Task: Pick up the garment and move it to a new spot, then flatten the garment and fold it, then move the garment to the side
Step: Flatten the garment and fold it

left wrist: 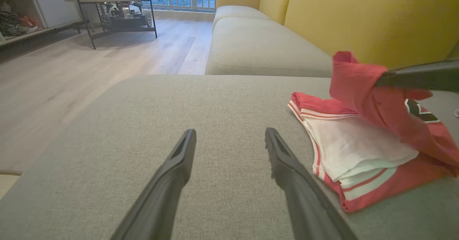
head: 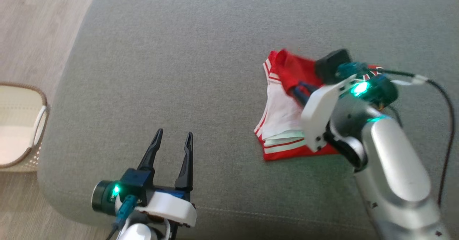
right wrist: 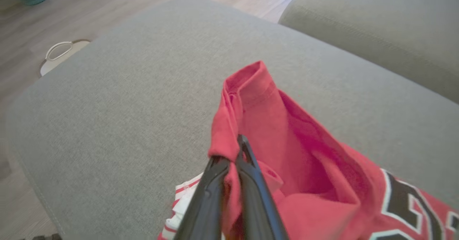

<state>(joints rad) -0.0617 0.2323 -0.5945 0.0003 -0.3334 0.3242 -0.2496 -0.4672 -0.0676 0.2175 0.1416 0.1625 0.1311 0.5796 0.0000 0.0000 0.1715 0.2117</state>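
The garment [head: 283,114] is a red and white shirt with stripes and a black print, lying partly folded on the grey sofa cushion [head: 186,71]. My right gripper [right wrist: 231,154] is shut on a red edge of the garment [right wrist: 287,143] and holds that flap lifted above the rest of the cloth. In the left wrist view the raised flap of the garment [left wrist: 358,85] hangs from the right gripper's dark fingers [left wrist: 416,76]. My left gripper [head: 173,139] stands open and empty over the cushion's front left, well apart from the garment.
A white woven basket [head: 18,125] stands on the wooden floor left of the cushion. A second grey cushion [left wrist: 258,46] and yellow backrests [left wrist: 358,14] lie beyond. A low table [left wrist: 107,3] stands far across the floor.
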